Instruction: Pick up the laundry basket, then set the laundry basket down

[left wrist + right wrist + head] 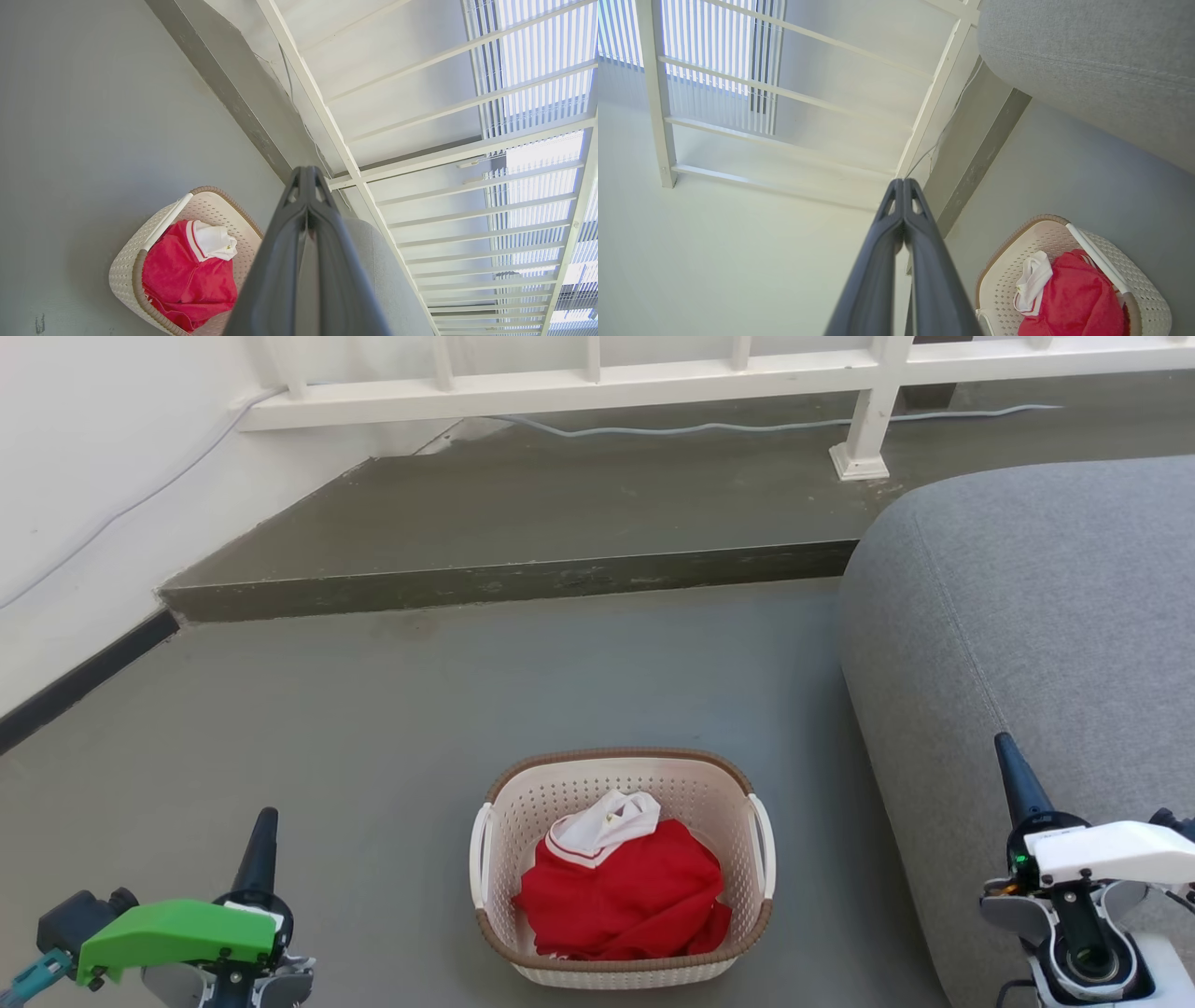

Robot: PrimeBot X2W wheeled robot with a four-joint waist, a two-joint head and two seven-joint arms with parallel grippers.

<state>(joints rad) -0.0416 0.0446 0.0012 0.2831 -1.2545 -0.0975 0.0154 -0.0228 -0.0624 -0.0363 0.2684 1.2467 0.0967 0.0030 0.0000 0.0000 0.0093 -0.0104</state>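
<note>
The laundry basket stands on the grey floor in the lower middle of the head view, cream-white and perforated, with a brown rim and white side handles. A red garment with a white collar lies inside it. My left gripper is at the lower left, well left of the basket, fingers pressed together and empty. My right gripper is at the lower right, in front of the sofa, also shut and empty. The left wrist view has the basket at lower left; the right wrist view has the basket at lower right.
A grey sofa fills the right side, close to the basket's right handle. A raised grey step crosses the floor behind, with a white railing and a cable on it. A white wall bounds the left.
</note>
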